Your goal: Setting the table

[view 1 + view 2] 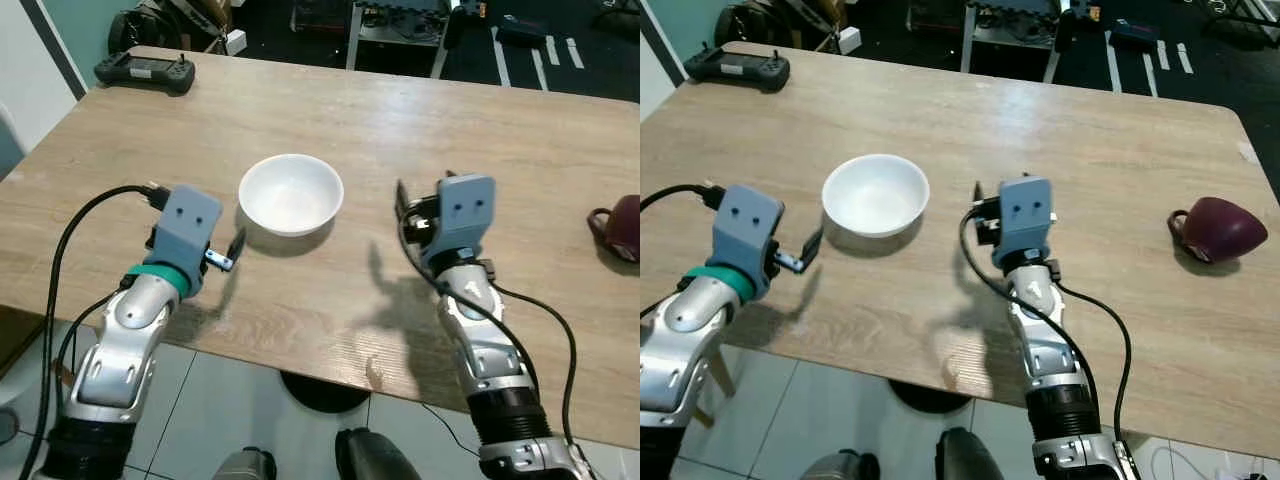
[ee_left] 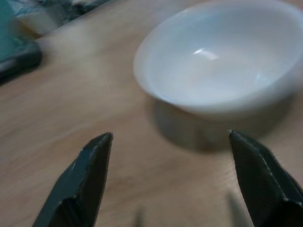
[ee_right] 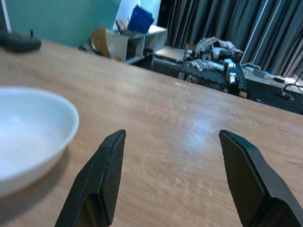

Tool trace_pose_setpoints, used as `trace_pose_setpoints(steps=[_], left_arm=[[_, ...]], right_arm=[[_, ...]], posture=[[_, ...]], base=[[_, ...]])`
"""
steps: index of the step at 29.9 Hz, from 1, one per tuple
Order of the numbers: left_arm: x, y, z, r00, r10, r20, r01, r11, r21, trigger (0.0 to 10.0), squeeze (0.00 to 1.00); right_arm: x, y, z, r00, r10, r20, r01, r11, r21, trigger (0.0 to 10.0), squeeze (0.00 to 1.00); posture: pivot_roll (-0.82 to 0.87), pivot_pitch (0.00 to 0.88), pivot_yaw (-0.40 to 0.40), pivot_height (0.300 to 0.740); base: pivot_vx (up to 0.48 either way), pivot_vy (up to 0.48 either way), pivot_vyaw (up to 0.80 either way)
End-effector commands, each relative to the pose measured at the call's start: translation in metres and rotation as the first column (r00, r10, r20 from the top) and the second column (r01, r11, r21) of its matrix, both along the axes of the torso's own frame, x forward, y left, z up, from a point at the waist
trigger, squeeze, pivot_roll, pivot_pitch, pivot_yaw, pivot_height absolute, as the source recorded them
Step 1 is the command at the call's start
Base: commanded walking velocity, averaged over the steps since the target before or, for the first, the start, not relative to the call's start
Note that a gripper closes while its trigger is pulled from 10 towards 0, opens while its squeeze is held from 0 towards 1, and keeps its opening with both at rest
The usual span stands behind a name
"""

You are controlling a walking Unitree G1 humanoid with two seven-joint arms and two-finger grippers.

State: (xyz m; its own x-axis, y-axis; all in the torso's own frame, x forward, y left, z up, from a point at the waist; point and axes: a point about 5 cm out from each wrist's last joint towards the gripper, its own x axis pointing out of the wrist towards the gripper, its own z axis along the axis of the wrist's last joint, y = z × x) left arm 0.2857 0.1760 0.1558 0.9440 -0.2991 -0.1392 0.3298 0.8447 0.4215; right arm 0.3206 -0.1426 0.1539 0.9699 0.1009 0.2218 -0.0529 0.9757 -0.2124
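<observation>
Where the wooden desk (image 1: pixel 330 120) spans most of the frame, one white bowl (image 1: pixel 291 193) stands upright at centre, slightly left of middle, empty.

Left claw (image 2: pixel 170 177): lower left of the head view, over the desk's near edge, just beside the bowl on its left; fingers spread wide, holding nothing. In the left wrist view the bowl sits beyond the two black fingertips (image 2: pixel 94 156), apart from them.

Right claw (image 3: pixel 173 182): lower centre-right of the head view, over the desk, near the bowl on its right side but not touching; fingers spread wide, holding nothing. In the right wrist view the bowl's rim appears at the left edge, off to the side of the open gap.

Dark red cup (image 1: pixel 1220 229): right edge of the frame, lying tilted on the desk with its handle toward the bowl, well apart from both claws.

Black handheld controller (image 1: pixel 145 70): upper left corner of the desk, far from the bowl.

Black cables run along both silver arms. Tiled floor shows below the desk's near edge.
</observation>
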Motion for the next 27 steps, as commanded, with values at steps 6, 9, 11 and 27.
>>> trace_pose_setpoints(steps=[6,9,11,27], left_arm=[[-0.006,0.004,0.005,0.981,-0.195,0.001,0.185,0.931,0.315,10.0,0.0],[-0.002,0.007,0.016,0.965,-0.261,0.029,0.222,0.869,0.442,10.0,0.0],[0.004,0.008,0.019,0.96,-0.279,0.028,0.239,0.866,0.439,10.0,0.0],[0.055,0.005,0.017,0.932,-0.361,-0.043,0.343,0.837,0.427,10.0,0.0]], right_arm=[[0.004,-0.003,-0.007,0.996,-0.057,-0.065,0.06,0.997,0.047,10.0,0.0],[0.005,-0.003,-0.007,0.995,-0.067,-0.074,0.075,0.991,0.11,10.0,0.0],[0.005,-0.003,-0.008,0.994,-0.071,-0.081,0.081,0.988,0.128,10.0,0.0],[0.003,-0.005,-0.004,0.993,-0.078,-0.089,0.09,0.987,0.137,10.0,0.0]], posture=[[-0.04,0.0,0.016,0.74],[-0.04,0.0,0.015,0.74],[-0.04,0.0,0.012,0.74],[-0.08,0.0,0.013,0.74]], base=[[0.0,0.0,0.0],[0.0,0.0,0.0],[0.0,0.0,0.0],[0.0,0.0,0.0]])
